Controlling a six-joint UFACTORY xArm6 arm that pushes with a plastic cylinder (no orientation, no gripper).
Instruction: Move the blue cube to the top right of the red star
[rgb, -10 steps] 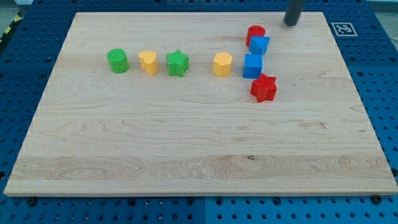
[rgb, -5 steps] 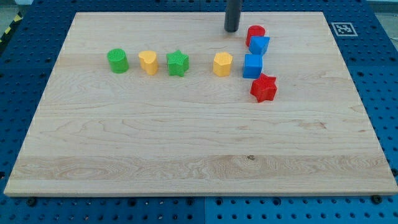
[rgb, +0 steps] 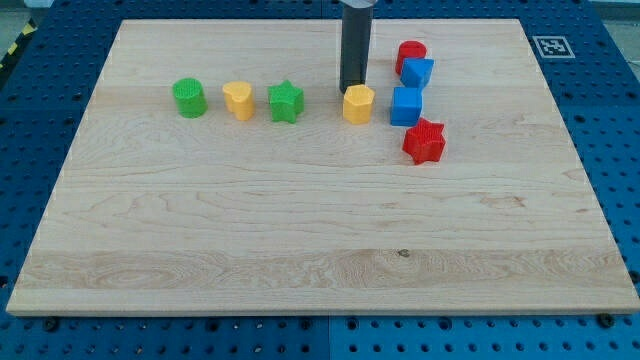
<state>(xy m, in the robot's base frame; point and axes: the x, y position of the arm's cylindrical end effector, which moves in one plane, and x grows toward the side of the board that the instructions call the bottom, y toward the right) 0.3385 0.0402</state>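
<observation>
The blue cube (rgb: 406, 105) sits right of centre near the view's top, touching the red star (rgb: 424, 141) just below and to its right. My tip (rgb: 350, 88) is at the top edge of the yellow hexagonal block (rgb: 358, 103), left of the blue cube. A second blue block (rgb: 416, 72) lies just above the cube, with a red cylinder (rgb: 410, 52) behind it.
A green star (rgb: 285, 101), a yellow heart-like block (rgb: 238, 100) and a green cylinder (rgb: 189, 98) stand in a row to the left. The wooden board (rgb: 320, 240) ends on all sides over a blue pegboard. A marker tag (rgb: 551, 46) sits at the top right.
My tip has moved from the board's top right corner leftward and downward, ending just above the yellow hexagonal block. No block has moved.
</observation>
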